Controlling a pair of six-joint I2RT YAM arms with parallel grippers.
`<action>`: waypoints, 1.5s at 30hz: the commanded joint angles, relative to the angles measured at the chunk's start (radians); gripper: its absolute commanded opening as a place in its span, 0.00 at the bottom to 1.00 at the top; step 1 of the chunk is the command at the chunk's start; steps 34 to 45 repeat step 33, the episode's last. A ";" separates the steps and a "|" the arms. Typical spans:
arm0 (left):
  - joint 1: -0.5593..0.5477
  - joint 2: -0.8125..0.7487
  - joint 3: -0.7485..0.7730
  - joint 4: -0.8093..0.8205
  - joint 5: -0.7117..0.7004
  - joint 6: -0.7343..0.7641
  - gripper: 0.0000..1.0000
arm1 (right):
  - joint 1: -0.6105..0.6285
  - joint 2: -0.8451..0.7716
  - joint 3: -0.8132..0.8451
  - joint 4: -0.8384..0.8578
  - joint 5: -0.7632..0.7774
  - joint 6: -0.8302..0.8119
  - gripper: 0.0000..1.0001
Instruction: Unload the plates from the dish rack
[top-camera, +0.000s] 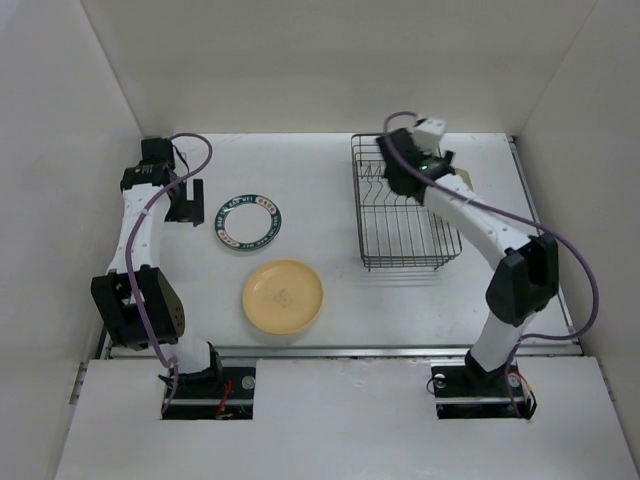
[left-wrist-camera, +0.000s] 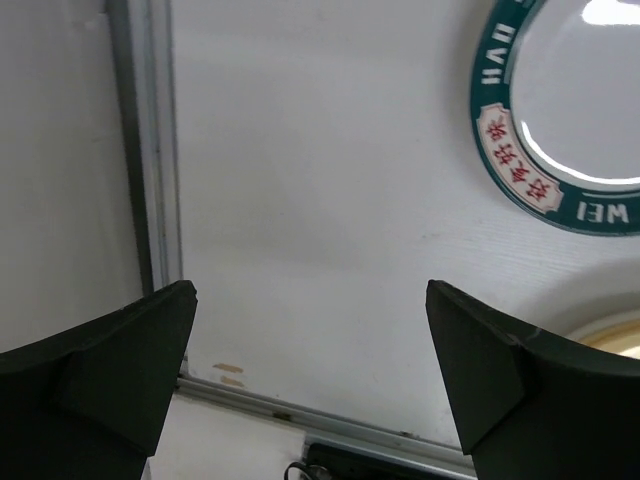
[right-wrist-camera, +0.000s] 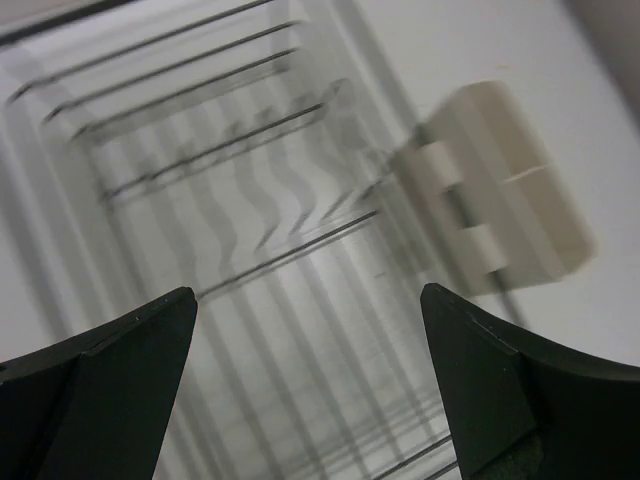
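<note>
The dark wire dish rack (top-camera: 405, 215) stands at the right back of the table and holds no plates; its beige caddy (right-wrist-camera: 500, 200) shows in the right wrist view. My right gripper (top-camera: 400, 170) hangs over the rack's far end, open and empty (right-wrist-camera: 310, 310). A white plate with a dark green rim band (top-camera: 247, 221) lies flat at left centre, and also shows in the left wrist view (left-wrist-camera: 560, 110). A yellow-tan plate (top-camera: 283, 297) lies flat in front of it. My left gripper (top-camera: 188, 203) is open and empty, left of the green-rimmed plate (left-wrist-camera: 310, 300). No other plates are in view.
White walls enclose the table on the left, back and right. A metal rail (top-camera: 400, 351) runs along the near edge. The right arm's purple cable (top-camera: 575, 270) loops over the table's right side.
</note>
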 joint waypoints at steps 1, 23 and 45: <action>0.006 -0.076 -0.040 0.082 -0.178 -0.071 0.99 | -0.219 -0.078 0.030 -0.144 0.163 0.187 1.00; 0.006 -0.113 -0.075 0.128 -0.341 -0.117 0.99 | -0.605 -0.277 -0.052 -0.152 -0.066 0.194 1.00; 0.006 -0.122 -0.084 0.137 -0.332 -0.108 0.99 | -0.605 -0.335 -0.124 -0.071 -0.159 0.127 1.00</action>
